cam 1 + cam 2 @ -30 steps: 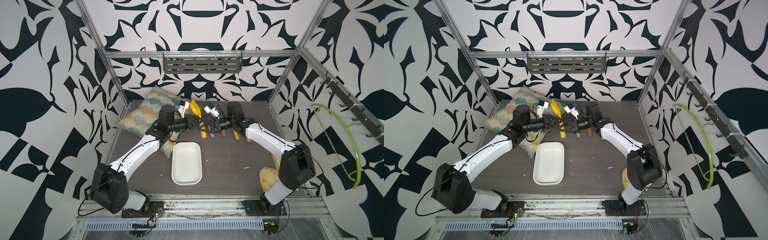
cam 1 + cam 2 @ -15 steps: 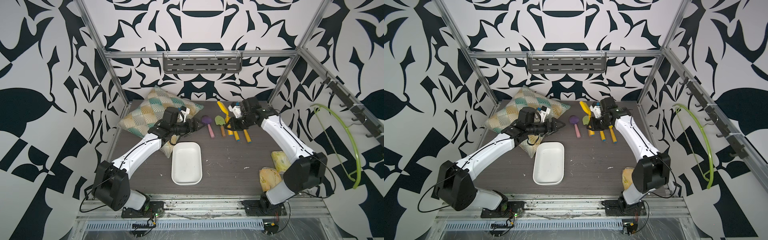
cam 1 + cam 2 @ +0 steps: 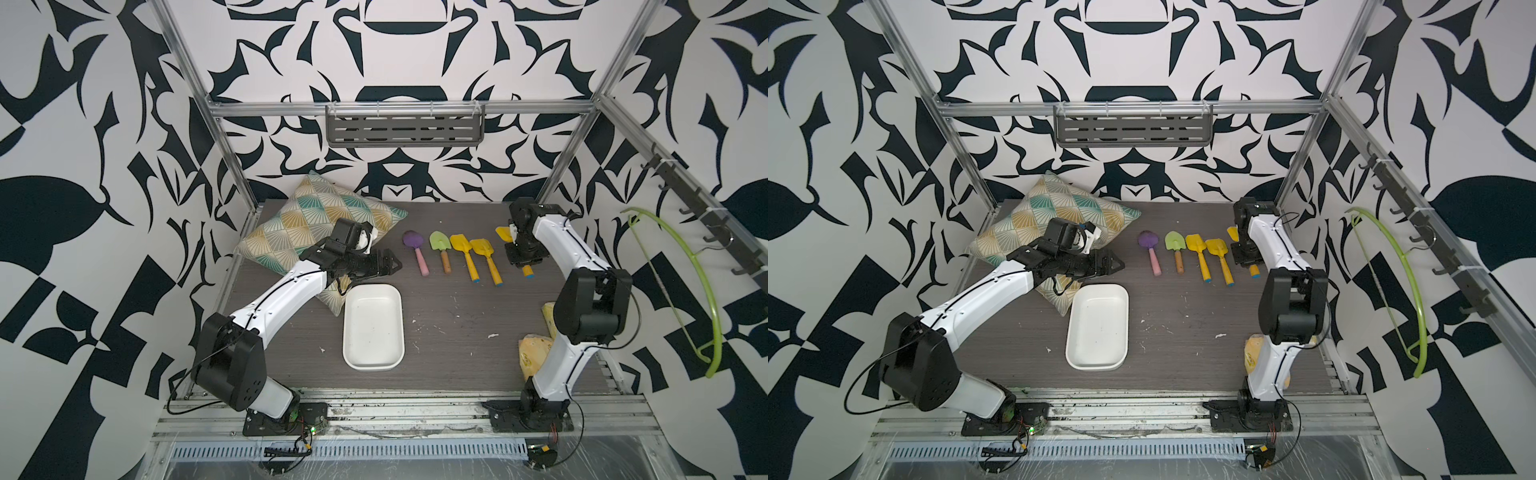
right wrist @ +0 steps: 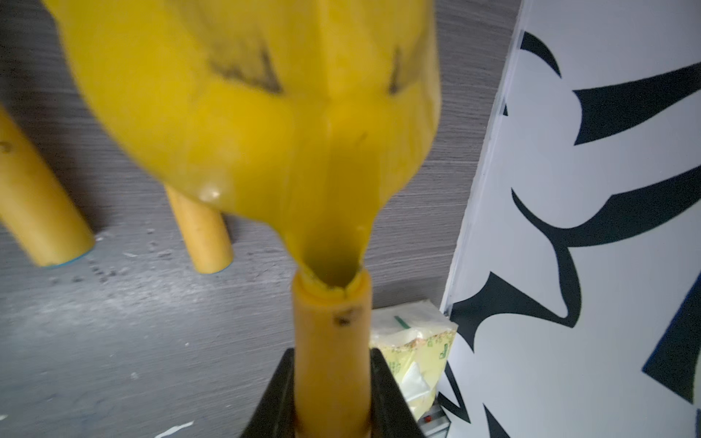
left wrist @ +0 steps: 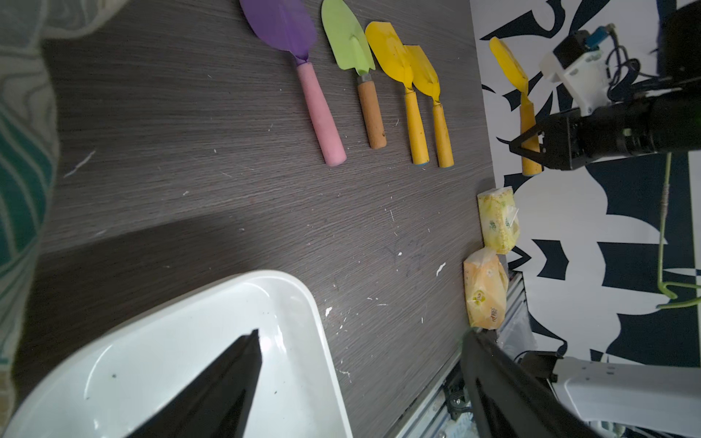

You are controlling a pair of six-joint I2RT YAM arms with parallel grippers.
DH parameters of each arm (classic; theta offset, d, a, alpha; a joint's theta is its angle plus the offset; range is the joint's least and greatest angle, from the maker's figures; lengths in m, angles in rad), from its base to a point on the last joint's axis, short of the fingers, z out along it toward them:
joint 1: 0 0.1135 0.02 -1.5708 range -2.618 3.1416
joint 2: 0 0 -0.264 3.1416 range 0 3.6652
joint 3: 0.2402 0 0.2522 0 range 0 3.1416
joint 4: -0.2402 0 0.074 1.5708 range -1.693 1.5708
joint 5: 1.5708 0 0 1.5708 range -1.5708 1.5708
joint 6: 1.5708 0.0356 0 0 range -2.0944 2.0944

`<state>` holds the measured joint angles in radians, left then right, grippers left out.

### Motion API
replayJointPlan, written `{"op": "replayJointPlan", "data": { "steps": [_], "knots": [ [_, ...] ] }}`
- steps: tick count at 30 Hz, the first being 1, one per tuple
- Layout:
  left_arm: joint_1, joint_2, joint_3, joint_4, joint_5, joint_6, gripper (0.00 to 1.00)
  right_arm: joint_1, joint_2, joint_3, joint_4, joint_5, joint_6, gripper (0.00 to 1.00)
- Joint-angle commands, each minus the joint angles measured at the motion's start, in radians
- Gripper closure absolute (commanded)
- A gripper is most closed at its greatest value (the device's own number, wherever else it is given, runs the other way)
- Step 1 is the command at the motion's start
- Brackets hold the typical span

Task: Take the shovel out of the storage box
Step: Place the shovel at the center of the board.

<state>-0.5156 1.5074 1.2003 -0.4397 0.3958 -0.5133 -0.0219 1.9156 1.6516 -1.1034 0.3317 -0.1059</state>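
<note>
Storage box (image 3: 372, 328): centre of frame in both top views, flat on worktop (image 3: 449, 324), nothing inside. Right tool (image 4: 332, 354): clamped on handle of yellow shovel (image 4: 265, 113), blade sticking out beyond tool. Posn upper right of centre in top views, well apart from box; appears clear of worktop. Left tool (image 5: 362, 333): jaws spread wide, nothing held, just above box's upper edge in frame, beside cushion (image 3: 316, 220). Four other shovels (image 3: 460, 242): in a row on worktop betw. the two tools, handles toward frame bottom.
</note>
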Motion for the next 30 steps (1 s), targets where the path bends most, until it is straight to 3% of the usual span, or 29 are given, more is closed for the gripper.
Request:
{"op": "replayJointPlan", "data": {
  "steps": [1,8,22,30],
  "knots": [
    [0.001,0.012,0.024,-0.040,-0.008,0.082,0.09,-0.007,0.031,0.079,-0.003,0.054,-0.052,1.00],
    [0.000,0.018,0.021,-0.045,0.005,0.090,0.09,-0.066,0.192,0.171,0.010,-0.035,-0.025,1.00],
    [0.000,0.045,0.005,-0.046,-0.009,0.086,0.08,-0.096,0.329,0.107,0.180,-0.120,-0.068,1.00],
    [-0.001,0.031,-0.011,-0.047,-0.003,0.046,0.08,-0.099,0.319,0.032,0.210,-0.137,-0.047,0.74]
  ]
}}
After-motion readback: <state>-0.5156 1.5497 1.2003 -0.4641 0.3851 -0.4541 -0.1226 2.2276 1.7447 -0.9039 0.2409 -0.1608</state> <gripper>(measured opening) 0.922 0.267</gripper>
